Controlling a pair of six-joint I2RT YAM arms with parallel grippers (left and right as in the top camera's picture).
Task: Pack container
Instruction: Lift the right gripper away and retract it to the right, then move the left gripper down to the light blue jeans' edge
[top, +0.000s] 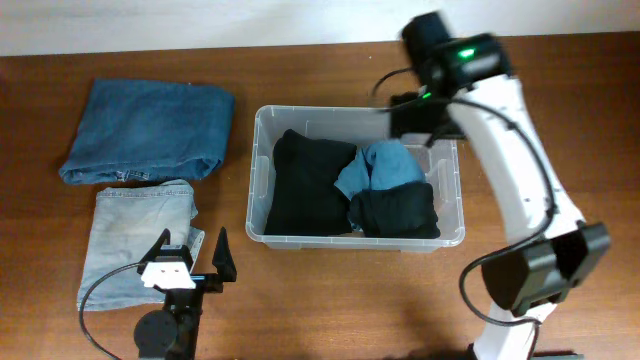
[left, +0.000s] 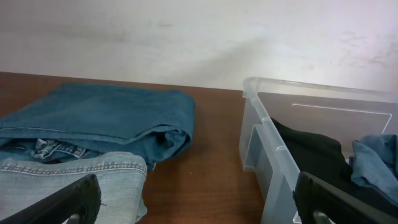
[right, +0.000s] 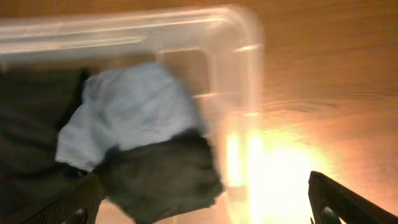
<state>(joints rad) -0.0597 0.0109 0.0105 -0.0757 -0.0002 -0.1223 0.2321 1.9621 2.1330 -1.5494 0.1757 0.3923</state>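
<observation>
Step in hand: loading. The container (top: 254, 190) sits mid-table and holds a large black garment (top: 305, 185), a blue garment (top: 382, 168) and a smaller black garment (top: 398, 212). The right gripper (right: 202, 208) hangs over the container's far right corner, claw spread wide and carrying nothing. Its wrist view is blurred, so its height above the load cannot be told. The left gripper (top: 192, 255) stands off the container's near left corner, claw likewise spread and empty.

Outstanding: dark folded jeans (top: 150, 130) lie left of the container, level with its far end. Pale jeans (top: 140, 235) lie left of its near end, at the left gripper's fingers. Judged next move: the left arm, being nearest, takes the pale jeans and lifts them over the container's left rim.

Clearances: a strip of bare table separates both pairs of jeans from the container's left wall. The container's floor is largely covered, so further items would likely stack on top. The right arm should clear the container's far rim to avoid a clash overhead
</observation>
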